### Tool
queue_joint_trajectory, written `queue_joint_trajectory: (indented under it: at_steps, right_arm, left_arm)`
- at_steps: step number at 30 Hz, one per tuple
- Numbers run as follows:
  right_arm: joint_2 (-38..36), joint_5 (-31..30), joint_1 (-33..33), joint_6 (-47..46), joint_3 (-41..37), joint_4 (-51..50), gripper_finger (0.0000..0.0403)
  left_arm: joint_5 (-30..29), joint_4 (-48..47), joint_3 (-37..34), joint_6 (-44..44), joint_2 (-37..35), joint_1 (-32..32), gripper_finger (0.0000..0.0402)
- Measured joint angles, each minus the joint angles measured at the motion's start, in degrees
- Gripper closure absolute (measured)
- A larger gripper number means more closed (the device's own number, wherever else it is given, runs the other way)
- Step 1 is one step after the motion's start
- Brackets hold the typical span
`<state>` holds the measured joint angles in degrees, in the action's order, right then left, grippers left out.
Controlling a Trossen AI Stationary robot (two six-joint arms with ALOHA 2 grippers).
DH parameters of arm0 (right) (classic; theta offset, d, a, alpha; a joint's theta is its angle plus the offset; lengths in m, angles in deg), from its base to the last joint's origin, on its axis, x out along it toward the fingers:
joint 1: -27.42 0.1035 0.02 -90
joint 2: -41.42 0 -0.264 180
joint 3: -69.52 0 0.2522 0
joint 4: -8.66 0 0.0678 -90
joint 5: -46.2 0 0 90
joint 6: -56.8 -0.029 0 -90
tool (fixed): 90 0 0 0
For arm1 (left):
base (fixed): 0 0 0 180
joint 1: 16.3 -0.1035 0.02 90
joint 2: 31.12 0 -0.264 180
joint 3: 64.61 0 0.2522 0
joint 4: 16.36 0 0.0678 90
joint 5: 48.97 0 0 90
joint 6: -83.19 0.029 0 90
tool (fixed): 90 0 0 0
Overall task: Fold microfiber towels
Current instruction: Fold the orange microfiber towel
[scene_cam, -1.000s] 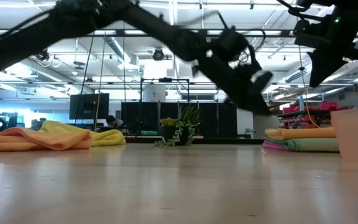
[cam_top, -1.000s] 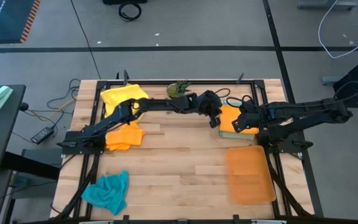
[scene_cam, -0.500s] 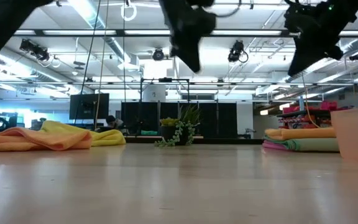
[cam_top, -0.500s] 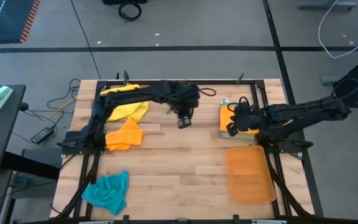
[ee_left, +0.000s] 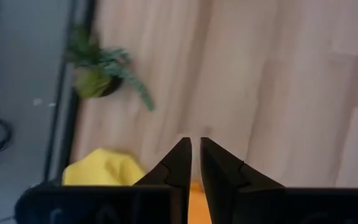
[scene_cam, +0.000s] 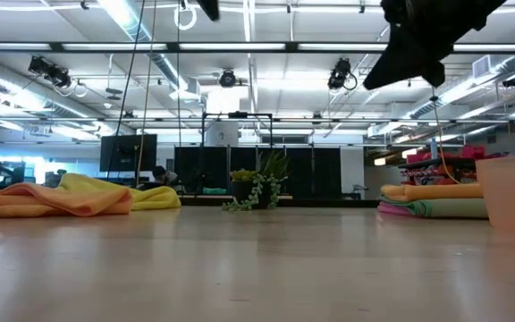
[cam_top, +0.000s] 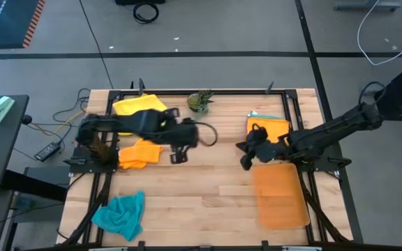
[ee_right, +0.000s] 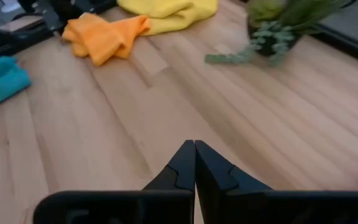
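Left claw [cam_top: 176,157] has withdrawn from folded stack [cam_top: 271,125] to beside orange towel [cam_top: 139,152], fingers slightly apart | right claw [cam_top: 246,162] hovering near stack, pressed together, holding nothing

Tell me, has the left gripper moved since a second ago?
Yes. The left gripper swung away from the folded stack, past the plant, toward the orange towel.

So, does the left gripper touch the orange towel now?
Apart. The high view shows the left gripper over bare wood, with a gap of table to the orange towel.
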<state>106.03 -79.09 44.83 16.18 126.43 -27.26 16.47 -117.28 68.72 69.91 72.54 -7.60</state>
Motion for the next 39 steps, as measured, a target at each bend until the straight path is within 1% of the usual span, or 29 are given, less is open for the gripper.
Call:
queue_joint_trajectory:
  at_steps: [2, 4, 7, 9, 13, 14, 17, 19, 20, 23, 24, 25, 28, 32, 33, 34, 35, 39]
  right_arm:
    - [2.81, -0.04, 0.57, 0.16, -0.42, 3.03, 0.0393]
    - [5.54, -0.05, 0.98, 0.22, -0.43, 6.00, 0.0393]
    - [9.23, 0.28, 1.22, 0.76, -0.45, 10.91, 0.0393]
    - [11.45, 0.97, 1.39, 1.00, -0.47, 14.70, 0.0393]
    - [15.83, 2.21, 1.85, 1.89, -0.47, 22.52, 0.0393]
    - [16.78, 2.35, 1.90, 1.88, -0.47, 24.05, 0.0393]
    - [19.59, 2.74, 1.90, 1.87, -0.47, 28.54, 0.0393]
    - [20.92, 2.77, 1.90, 1.56, -0.47, 30.27, 0.0393]
    - [21.61, 2.78, 1.90, 1.39, -0.47, 31.40, 0.0393]
    - [23.00, 2.74, 1.85, 1.58, -0.47, 32.59, 0.0393]
    - [23.36, 2.69, 1.74, 1.61, -0.47, 33.21, 0.0393]
    - [23.65, 2.34, 1.72, 1.61, -0.47, 33.23, 0.0393]
    - [24.25, 2.10, 1.49, 1.91, -0.47, 33.56, 0.0393]
    - [24.38, 2.06, 1.31, 4.74, -0.47, 33.27, 0.0393]
    - [24.38, 2.08, 1.18, 5.89, -0.47, 33.19, 0.0393]
    - [24.37, 2.11, 0.99, 7.20, -0.47, 33.07, 0.0393]
    - [24.35, 2.11, 0.90, 8.46, -0.47, 33.06, 0.0393]
    - [24.31, 2.10, 0.05, 10.62, -0.47, 33.01, 0.0393]
  left_arm:
    - [-4.02, -2.93, 0.00, -4.01, -1.84, 3.02, 0.0359]
    - [-8.75, -2.55, -0.80, -7.59, -4.00, 6.41, 0.0362]
    - [-14.25, -1.27, -7.18, -11.64, -9.66, 11.58, 0.0369]
    - [-17.80, -1.13, -14.58, -17.26, -14.43, 14.78, 0.0375]
    - [-22.73, 2.97, -34.52, -30.92, -25.40, 19.99, 0.0386]
    - [-22.81, 4.29, -39.70, -33.80, -28.22, 21.11, 0.0388]
    - [-22.22, 12.28, -53.84, -41.30, -35.84, 23.23, 0.0392]
    - [-18.82, 16.62, -61.92, -43.01, -39.82, 23.84, 0.0391]
    - [-16.19, 18.81, -65.29, -43.06, -41.44, 23.84, 0.0389]
    - [-8.53, 24.90, -73.73, -42.98, -44.35, 23.36, 0.0375]
    - [-6.61, 27.05, -75.97, -41.58, -44.66, 23.24, 0.0369]
    - [-4.50, 28.39, -77.74, -39.49, -44.85, 23.21, 0.0362]
    - [5.23, 34.20, -81.48, -31.50, -44.83, 23.20, 0.0334]
    - [21.46, 42.10, -83.62, -30.72, -44.83, 23.21, 0.0281]
    - [24.66, 43.11, -83.62, -31.08, -44.83, 23.37, 0.0268]
    - [26.75, 43.76, -83.62, -31.23, -44.83, 23.63, 0.0255]
    - [27.40, 44.03, -83.62, -31.02, -44.83, 23.86, 0.0242]
    - [26.13, 44.78, -83.64, -23.79, -44.71, 24.89, 0.0205]
